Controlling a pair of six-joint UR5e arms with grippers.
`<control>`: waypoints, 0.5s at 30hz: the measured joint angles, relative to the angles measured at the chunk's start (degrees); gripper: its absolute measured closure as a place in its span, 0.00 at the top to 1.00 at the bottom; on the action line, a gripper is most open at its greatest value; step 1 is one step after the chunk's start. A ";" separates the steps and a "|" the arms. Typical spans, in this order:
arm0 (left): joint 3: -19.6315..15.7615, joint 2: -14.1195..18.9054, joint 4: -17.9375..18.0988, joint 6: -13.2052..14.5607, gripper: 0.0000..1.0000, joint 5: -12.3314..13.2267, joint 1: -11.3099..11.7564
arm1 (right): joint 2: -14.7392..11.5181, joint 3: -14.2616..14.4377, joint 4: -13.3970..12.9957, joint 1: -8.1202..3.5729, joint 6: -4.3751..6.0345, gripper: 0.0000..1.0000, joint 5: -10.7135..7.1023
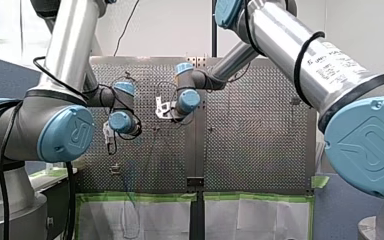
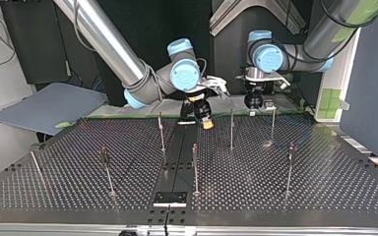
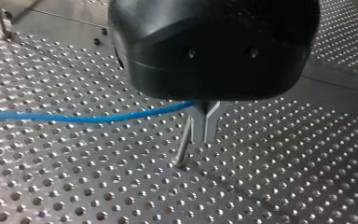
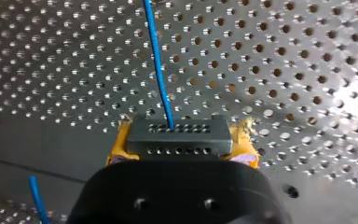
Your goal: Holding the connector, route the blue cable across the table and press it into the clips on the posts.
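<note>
Clamping the connector (image 4: 177,133) tight, my right gripper (image 4: 179,140) is anchoring the blue cable (image 4: 158,60); my left gripper (image 3: 205,123), pinching it beside a post (image 3: 183,142), is needing steady tension.

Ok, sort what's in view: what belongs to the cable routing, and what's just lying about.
Job in hand:
- blue cable
- connector, held in my right hand
- my left hand, closed on the cable
- posts on the perforated table

Lying about:
- grey board at the top view's left
- green tape patches at its right
</note>
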 joint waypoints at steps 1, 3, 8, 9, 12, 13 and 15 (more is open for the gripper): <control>-0.06 -0.18 0.15 -0.04 0.00 0.01 0.00 | 0.01 0.14 -0.01 -0.01 -0.01 0.00 -0.03; -0.13 -0.43 0.47 -0.12 0.00 0.07 0.03 | 0.09 0.35 -0.02 -0.01 -0.05 0.00 -0.12; -0.16 -0.55 1.52 -0.51 0.00 1.09 0.05 | 0.61 0.75 -0.03 -0.03 -0.24 0.00 -0.31; -0.16 -0.57 1.76 -0.67 0.00 1.30 0.06 | 0.77 0.82 -0.03 -0.03 -0.27 0.00 -0.32; -0.17 -0.58 2.33 -1.03 0.00 1.79 0.16 | 1.46 0.92 -0.03 -0.03 -0.32 0.00 -0.38; -0.17 -0.59 2.43 -1.10 0.00 1.91 0.21 | 1.75 0.93 -0.04 -0.03 -0.32 0.00 -0.42; -0.17 -0.60 2.56 -1.24 0.00 2.08 0.34 | 2.34 0.94 -0.07 -0.05 -0.23 0.00 -0.45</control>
